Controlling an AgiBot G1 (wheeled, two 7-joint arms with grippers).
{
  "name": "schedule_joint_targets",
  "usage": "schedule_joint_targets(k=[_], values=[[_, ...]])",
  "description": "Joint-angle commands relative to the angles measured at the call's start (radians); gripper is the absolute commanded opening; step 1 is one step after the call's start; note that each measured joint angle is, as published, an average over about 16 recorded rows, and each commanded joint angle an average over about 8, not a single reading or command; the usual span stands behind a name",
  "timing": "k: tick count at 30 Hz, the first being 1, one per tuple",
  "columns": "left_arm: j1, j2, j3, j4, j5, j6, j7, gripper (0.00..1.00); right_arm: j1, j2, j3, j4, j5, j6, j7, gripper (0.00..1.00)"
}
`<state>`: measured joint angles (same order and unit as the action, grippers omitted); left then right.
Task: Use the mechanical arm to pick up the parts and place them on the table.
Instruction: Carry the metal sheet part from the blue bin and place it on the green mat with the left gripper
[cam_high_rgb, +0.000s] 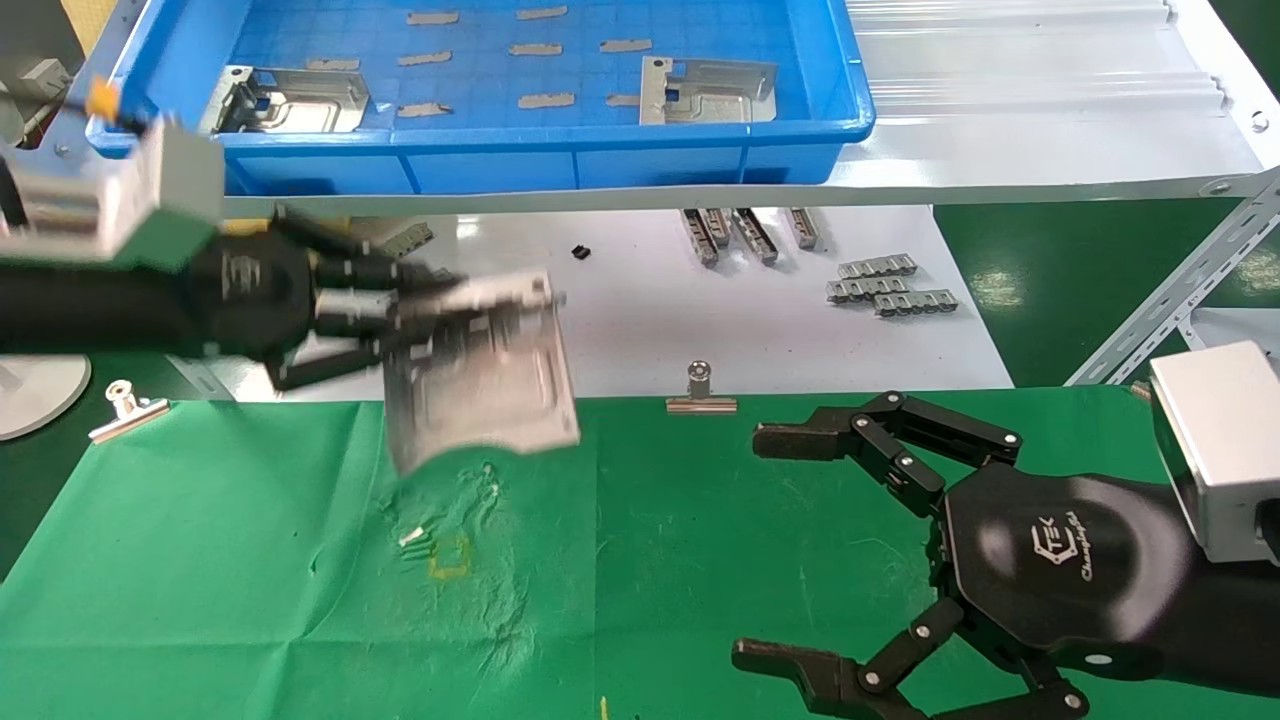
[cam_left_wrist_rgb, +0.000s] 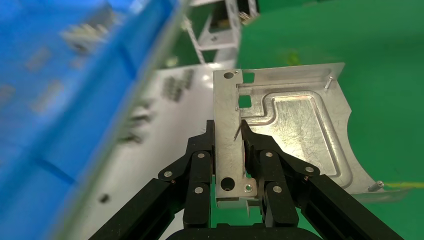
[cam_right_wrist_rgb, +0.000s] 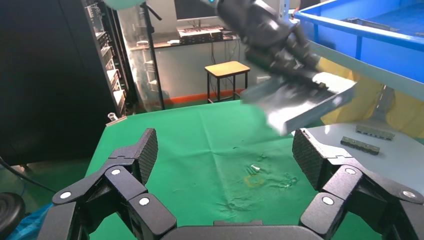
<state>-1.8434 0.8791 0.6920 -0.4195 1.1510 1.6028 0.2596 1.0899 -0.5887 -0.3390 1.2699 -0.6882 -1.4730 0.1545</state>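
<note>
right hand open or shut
Open: the right hand has its fingers spread wide over the green table, with nothing between them.

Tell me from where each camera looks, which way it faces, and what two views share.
Head view: on the head, facing forward and down at the green table; shows left gripper and right gripper.
Left wrist view: on the left wrist, looking along the fingers at the part.
Right wrist view: on the right wrist, facing across the table.
All share the part.
</note>
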Motion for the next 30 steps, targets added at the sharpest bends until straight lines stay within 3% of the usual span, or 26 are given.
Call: schedule_joint_targets(k=[1, 6, 14, 15, 22, 23, 30], values=[[0.039, -0.033, 0.039, -0.051, -0.036, -0.002, -0.017, 0.00, 0.000, 0.000, 0.000, 0.000, 0.000, 0.000, 0.000, 1.00], [0.077, -0.026, 0.134, -0.009, -0.003, -0.022, 0.035, 0.00, 0.000, 0.000, 0.000, 0.000, 0.000, 0.000, 0.000, 1.00], [0.072, 0.069, 0.220, 0.160, 0.121, -0.104, 0.231, 0.00, 0.000, 0.000, 0.000, 0.000, 0.000, 0.000, 0.000, 1.00], [0.070, 0.079, 0.224, 0.180, 0.129, -0.112, 0.253, 0.05, 0.000, 0.000, 0.000, 0.000, 0.000, 0.000, 0.000, 1.00], [0.067, 0.129, 0.236, 0.273, 0.150, -0.121, 0.371, 0.92, 0.000, 0.000, 0.000, 0.000, 0.000, 0.000, 0.000, 1.00], [0.066, 0.135, 0.237, 0.283, 0.152, -0.122, 0.385, 0.99, 0.000, 0.000, 0.000, 0.000, 0.000, 0.000, 0.000, 1.00], [0.047, 0.171, 0.244, 0.340, 0.164, -0.132, 0.436, 1.00, 0.000, 0.000, -0.001, 0.000, 0.000, 0.000, 0.000, 1.00]])
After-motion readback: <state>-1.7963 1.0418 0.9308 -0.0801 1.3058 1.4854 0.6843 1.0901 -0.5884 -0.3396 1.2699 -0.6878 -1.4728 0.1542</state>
